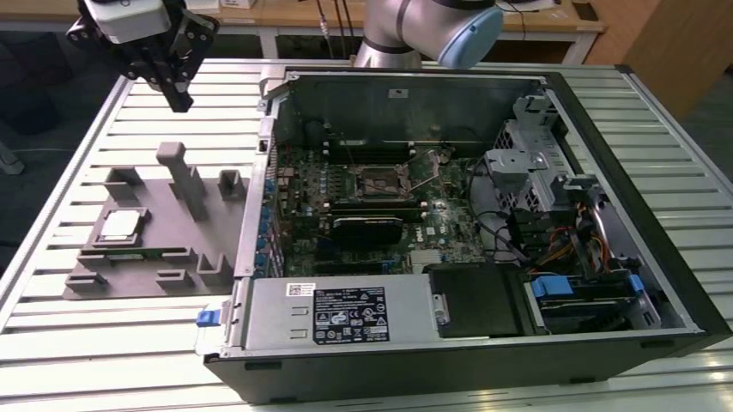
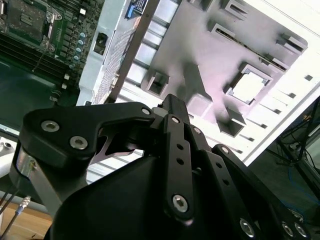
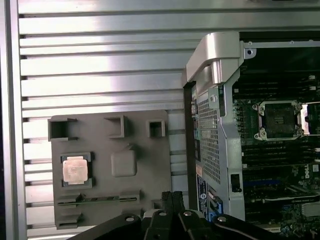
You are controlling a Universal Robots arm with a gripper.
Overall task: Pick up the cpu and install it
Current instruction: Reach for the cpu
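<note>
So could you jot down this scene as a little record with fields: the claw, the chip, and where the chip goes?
claw: shut, holding nothing, raised well above the tray
cpu: lying flat in a recess of the gray tray, untouched
socket: on the board inside the open computer case, no chip in it
progress: cpu not yet picked up

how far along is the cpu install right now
Nothing looks done: the cpu lies in its recess on the gray fixture tray. In hand: nothing, the gripper hangs shut and empty high over the table, off the tray. Left: both pickup and install, since the motherboard socket sits open with no chip.
</note>
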